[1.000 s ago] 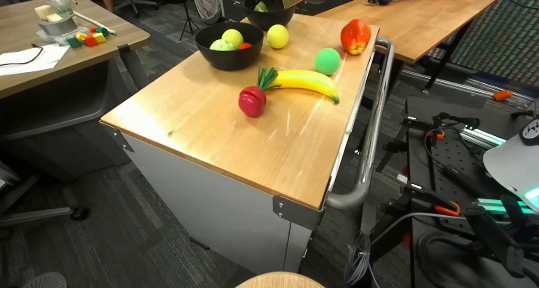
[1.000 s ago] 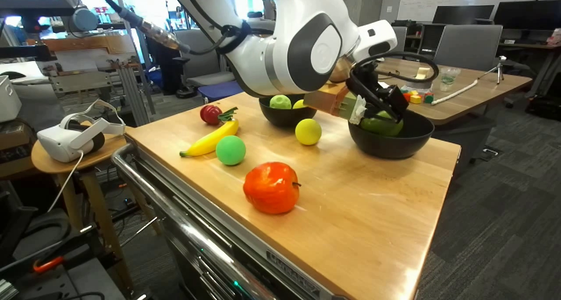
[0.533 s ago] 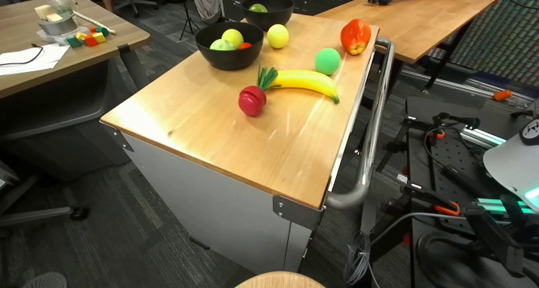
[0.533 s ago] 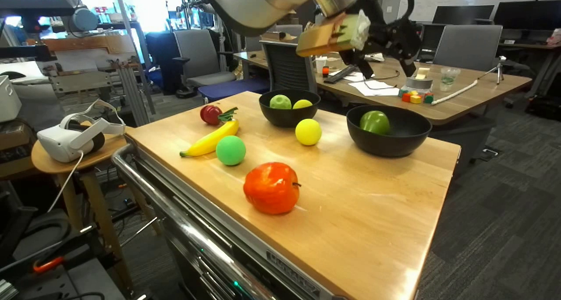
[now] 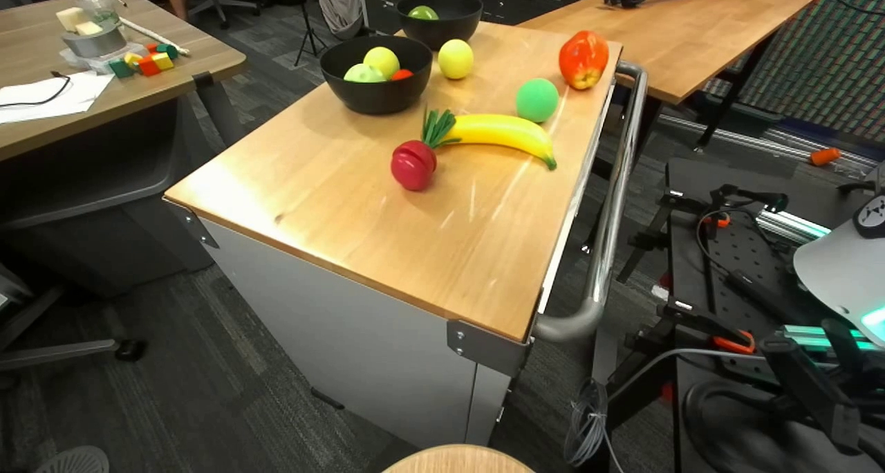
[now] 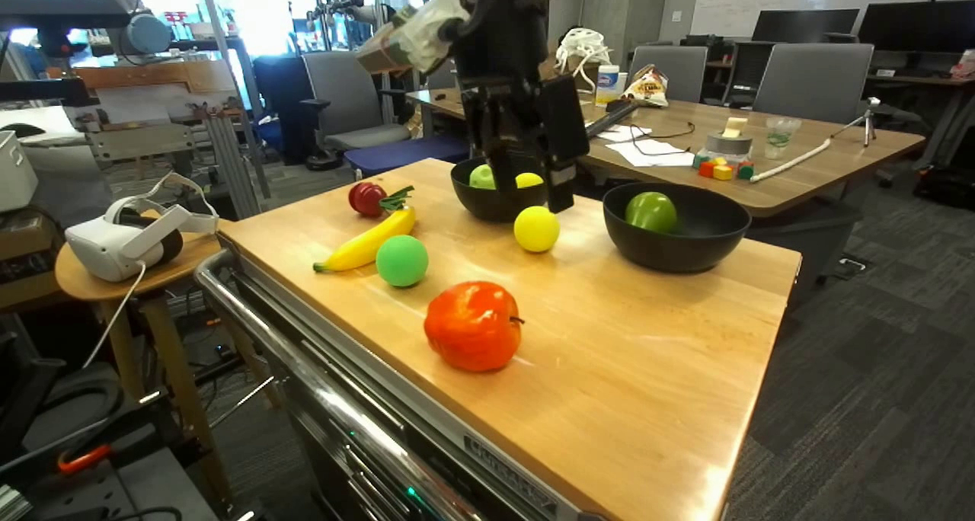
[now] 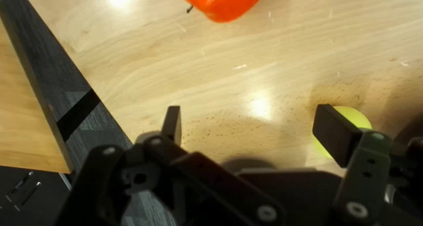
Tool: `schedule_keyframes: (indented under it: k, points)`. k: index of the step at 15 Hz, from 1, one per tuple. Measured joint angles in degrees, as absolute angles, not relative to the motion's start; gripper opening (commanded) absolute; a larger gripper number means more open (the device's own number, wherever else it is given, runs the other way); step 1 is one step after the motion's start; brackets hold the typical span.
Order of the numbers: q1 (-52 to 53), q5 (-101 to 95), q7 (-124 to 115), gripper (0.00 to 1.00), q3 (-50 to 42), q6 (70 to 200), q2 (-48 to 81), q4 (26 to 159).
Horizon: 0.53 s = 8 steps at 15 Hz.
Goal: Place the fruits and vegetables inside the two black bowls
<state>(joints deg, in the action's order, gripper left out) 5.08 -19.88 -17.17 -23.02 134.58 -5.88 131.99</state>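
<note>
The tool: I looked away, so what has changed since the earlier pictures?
The tool has risen out of a black bowl, leaving the green piece inside, and swung left in an exterior view, toward the yellow ball; its jaws stand open. That bowl seems to have shifted slightly. The banana, green ball and red-orange pepper stayed put.

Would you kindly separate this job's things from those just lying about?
Job: two round black bowls, their produce, curved yellow banana, round leafy red vegetable, round green piece, round yellow piece, glossy reddish pepper.
Lying about: grey tape roll, coloured blocks, flat white paper.
</note>
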Motion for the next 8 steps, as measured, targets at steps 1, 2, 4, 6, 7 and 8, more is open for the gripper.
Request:
schedule_keyframes:
  k: [1, 2, 4, 6, 7, 8]
  points:
    - [3.24, -19.88, -17.14, 1.00, -21.27, 134.61, -6.03, 132.15]
    - [2.43, -19.88, -17.13, 1.00, -20.43, 134.62, -5.62, 131.65]
    - [1.17, -19.88, -17.13, 1.00, -19.31, 134.61, -4.81, 131.07]
    - [-1.74, -20.11, -17.53, 1.00, -16.58, 133.95, -4.11, 131.04]
    - [-2.93, -19.70, -17.77, 1.00, -15.72, 133.64, -3.63, 131.04]
    - [-3.91, -18.20, -17.81, 1.00, -15.28, 133.62, -3.06, 131.11]
